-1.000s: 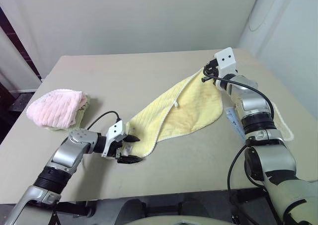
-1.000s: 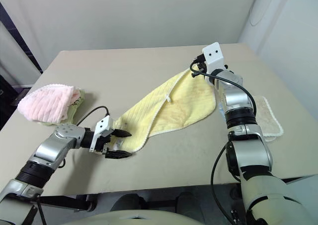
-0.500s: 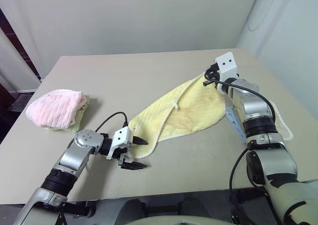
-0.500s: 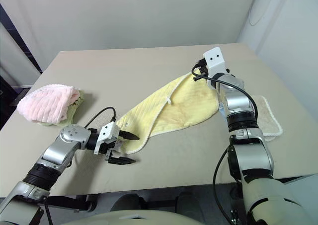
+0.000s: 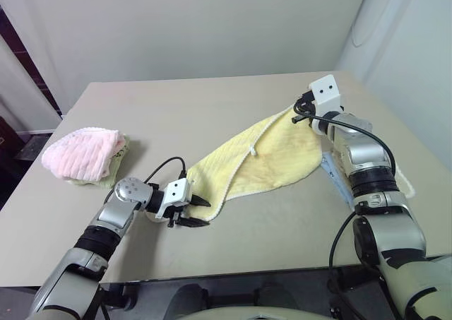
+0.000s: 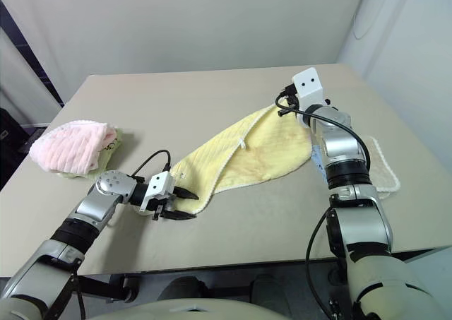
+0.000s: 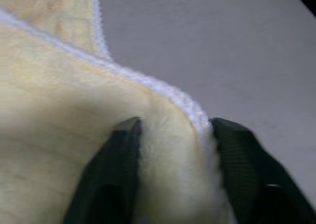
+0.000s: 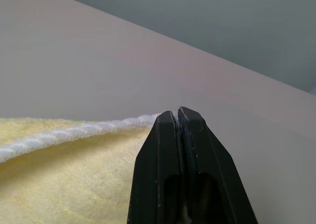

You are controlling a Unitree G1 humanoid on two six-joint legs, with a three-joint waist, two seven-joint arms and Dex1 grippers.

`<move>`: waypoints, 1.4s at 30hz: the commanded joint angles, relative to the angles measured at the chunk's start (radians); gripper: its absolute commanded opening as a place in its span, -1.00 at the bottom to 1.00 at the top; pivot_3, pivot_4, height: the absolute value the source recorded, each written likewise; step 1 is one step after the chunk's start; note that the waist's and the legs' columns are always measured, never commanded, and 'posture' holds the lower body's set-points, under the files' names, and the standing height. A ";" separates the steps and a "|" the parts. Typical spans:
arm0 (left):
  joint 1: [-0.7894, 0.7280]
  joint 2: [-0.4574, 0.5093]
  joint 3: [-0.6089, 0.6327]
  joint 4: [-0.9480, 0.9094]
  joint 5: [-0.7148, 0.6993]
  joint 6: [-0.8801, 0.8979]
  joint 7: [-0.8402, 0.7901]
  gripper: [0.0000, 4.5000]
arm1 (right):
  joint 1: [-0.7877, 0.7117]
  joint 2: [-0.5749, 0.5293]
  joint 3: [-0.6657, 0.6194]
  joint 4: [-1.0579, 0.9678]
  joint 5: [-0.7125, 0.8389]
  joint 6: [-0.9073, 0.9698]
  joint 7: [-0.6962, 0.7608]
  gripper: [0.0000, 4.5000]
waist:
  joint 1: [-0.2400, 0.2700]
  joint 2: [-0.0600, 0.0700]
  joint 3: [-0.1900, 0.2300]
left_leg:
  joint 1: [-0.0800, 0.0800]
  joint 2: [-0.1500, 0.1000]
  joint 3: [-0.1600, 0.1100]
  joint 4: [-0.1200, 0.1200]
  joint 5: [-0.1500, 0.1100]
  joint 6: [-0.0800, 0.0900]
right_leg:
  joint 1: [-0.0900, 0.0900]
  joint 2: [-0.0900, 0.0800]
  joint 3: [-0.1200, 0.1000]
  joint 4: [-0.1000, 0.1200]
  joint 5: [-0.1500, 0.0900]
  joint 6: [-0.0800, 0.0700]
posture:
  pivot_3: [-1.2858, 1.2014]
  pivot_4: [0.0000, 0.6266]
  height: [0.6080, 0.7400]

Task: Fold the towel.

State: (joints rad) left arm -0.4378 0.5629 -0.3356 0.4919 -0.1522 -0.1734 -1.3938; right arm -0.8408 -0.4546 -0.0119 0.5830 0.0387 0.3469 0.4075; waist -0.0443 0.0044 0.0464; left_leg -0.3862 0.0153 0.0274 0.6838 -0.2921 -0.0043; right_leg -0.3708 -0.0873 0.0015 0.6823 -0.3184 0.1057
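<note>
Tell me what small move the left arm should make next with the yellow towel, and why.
Probably finish closing the left gripper on the towel. Its fingers straddle the near hemmed corner with cloth bunched between them, but are not visibly pinched tight. The right gripper is already shut on the far corner, lifted off the table, so a near-corner grip would likely let the fold begin.

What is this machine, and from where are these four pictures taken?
It is a two-armed robot standing at a table. Two pictures come from cameras in its head; two close ones come from cameras on its wrists. A yellow towel lies stretched across the table. The right hand pinches the towel's far corner, fingers shut. The left hand has the near corner between its fingers. A pink cloth lies at the left, and a beige towel by the right arm.
</note>
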 commanded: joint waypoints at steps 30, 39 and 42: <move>-0.224 0.040 0.517 -0.129 -0.415 0.742 0.333 -0.99 | -0.022 -0.060 -0.044 0.056 -0.016 -0.057 -0.010 -1.00 | 0.007 -0.004 0.005 | -0.007 0.000 -0.001 -0.001 0.002 -0.003 | -0.006 0.001 0.000 0.000 0.001 0.002 | 0.03 -1.00 0.41; -0.657 -0.071 0.585 0.605 -0.256 0.254 0.554 -0.99 | -0.113 -0.066 -0.094 0.186 -0.007 -0.169 -0.066 -1.00 | -0.002 -0.007 0.007 | -0.013 -0.004 0.000 -0.001 0.003 -0.005 | -0.011 0.000 0.001 -0.001 0.003 0.005 | 0.03 -1.00 0.41; -0.748 -0.086 0.616 0.729 -0.231 0.126 0.644 -0.99 | -0.202 -0.058 -0.125 0.294 -0.002 -0.251 -0.134 -1.00 | -0.003 -0.007 0.007 | -0.024 -0.004 0.000 -0.001 0.006 -0.010 | -0.025 0.000 0.002 0.002 0.004 0.007 | 0.03 -1.00 0.41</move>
State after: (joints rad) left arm -1.1256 0.4601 0.2338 1.1963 -0.3945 0.0376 -0.7994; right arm -0.9708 -0.5028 -0.0956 0.8544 0.0237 0.1547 0.3214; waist -0.0476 -0.0026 0.0536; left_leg -0.4109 0.0116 0.0280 0.6829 -0.2850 -0.0165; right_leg -0.3971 -0.0874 0.0037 0.6841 -0.3145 0.1124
